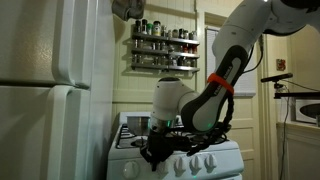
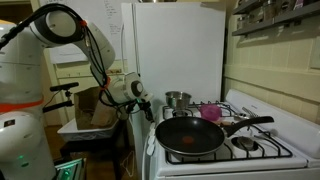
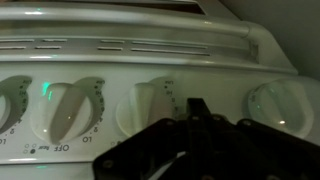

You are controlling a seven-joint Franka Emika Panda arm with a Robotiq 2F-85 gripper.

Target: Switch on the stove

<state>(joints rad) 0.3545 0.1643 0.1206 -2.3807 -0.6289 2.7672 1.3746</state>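
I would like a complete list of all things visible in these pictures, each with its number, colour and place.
stove: one, white, beside the refrigerator
knobs: four in the wrist view, white, in a row on the stove's front panel
frying pan: one, black with a small red dot inside, on a front burner
pot: one, metal grey, at the back of the stove
pink object: one, behind the pan, kind unclear
refrigerator: one, white
spice rack: one, silver metal, on the wall above the stove, holding jars
cardboard box: one, brown, behind the arm
robot arm: one, white with an orange band
gripper: one, black, before the knobs
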